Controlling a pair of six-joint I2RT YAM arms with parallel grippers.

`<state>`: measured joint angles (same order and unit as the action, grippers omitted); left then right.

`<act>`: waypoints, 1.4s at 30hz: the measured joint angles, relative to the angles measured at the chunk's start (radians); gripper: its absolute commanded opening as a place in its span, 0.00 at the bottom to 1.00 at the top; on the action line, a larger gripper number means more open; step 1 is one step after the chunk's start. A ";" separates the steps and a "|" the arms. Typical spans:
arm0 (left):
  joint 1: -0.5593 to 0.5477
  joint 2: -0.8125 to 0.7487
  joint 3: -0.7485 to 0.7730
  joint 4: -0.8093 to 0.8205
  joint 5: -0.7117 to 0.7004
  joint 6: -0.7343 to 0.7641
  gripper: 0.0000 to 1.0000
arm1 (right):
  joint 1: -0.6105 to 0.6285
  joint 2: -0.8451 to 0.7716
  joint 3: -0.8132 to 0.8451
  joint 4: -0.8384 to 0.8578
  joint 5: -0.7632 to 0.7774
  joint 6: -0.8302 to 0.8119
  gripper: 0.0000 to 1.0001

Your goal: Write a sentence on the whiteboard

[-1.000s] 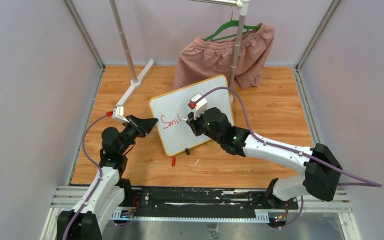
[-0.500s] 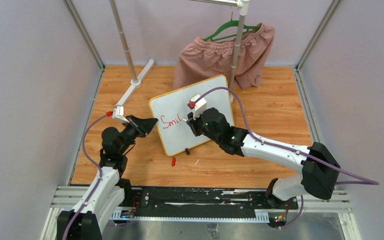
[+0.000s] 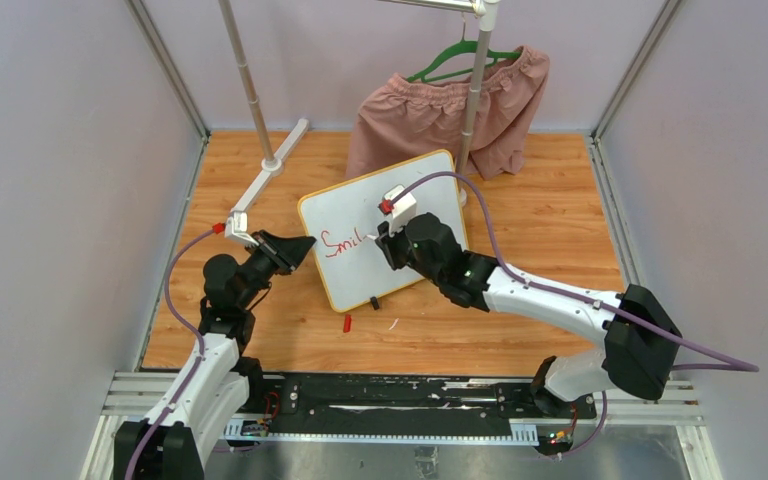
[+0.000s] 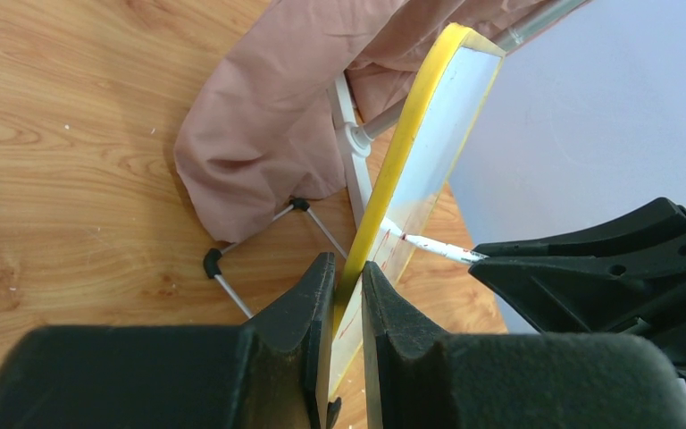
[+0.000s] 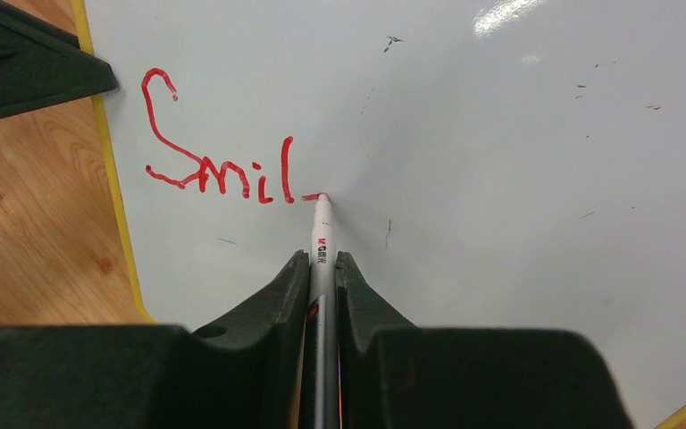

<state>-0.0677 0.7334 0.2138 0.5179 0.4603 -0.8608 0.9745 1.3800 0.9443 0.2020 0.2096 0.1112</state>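
The whiteboard (image 3: 380, 228) stands tilted on the wooden floor, white with a yellow rim (image 4: 411, 134). My left gripper (image 3: 305, 245) is shut on its left edge, the rim pinched between both fingers (image 4: 347, 277). The sentence (image 5: 219, 165) reads "Smil" in red, with a short stroke just begun after the "l"; in the top view the sentence (image 3: 343, 241) sits near the board's left side. My right gripper (image 5: 322, 259) is shut on a silver marker (image 5: 320, 241), whose red tip touches the board at the end of that stroke. The marker (image 4: 433, 246) also shows in the left wrist view.
Pink shorts (image 3: 450, 110) hang on a green hanger (image 3: 460, 55) from a white rack (image 3: 260, 110) behind the board. A red marker cap (image 3: 347, 322) lies on the floor in front of the board, beside a black clip foot (image 3: 373, 302). Grey walls close in both sides.
The marker tip has moved slightly right past the "l", starting a new stroke. The left gripper and the board have stayed put.
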 measured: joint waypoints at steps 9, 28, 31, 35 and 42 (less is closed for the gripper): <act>0.000 0.000 -0.005 0.002 -0.002 0.000 0.00 | -0.004 0.001 0.011 -0.002 0.001 -0.002 0.00; 0.000 0.000 -0.007 0.002 -0.006 0.000 0.00 | -0.009 0.021 0.043 0.000 -0.026 -0.002 0.00; 0.000 0.000 -0.008 0.002 -0.007 0.000 0.00 | -0.009 0.021 0.043 0.000 -0.027 -0.001 0.00; 0.000 0.000 -0.008 0.002 -0.007 0.000 0.00 | -0.009 0.021 0.043 0.000 -0.027 -0.001 0.00; 0.000 0.000 -0.008 0.002 -0.008 0.000 0.00 | -0.006 0.019 0.030 0.008 -0.028 0.003 0.00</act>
<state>-0.0673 0.7330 0.2062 0.5198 0.4526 -0.8612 0.9688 1.3994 0.9741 0.2104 0.1814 0.1146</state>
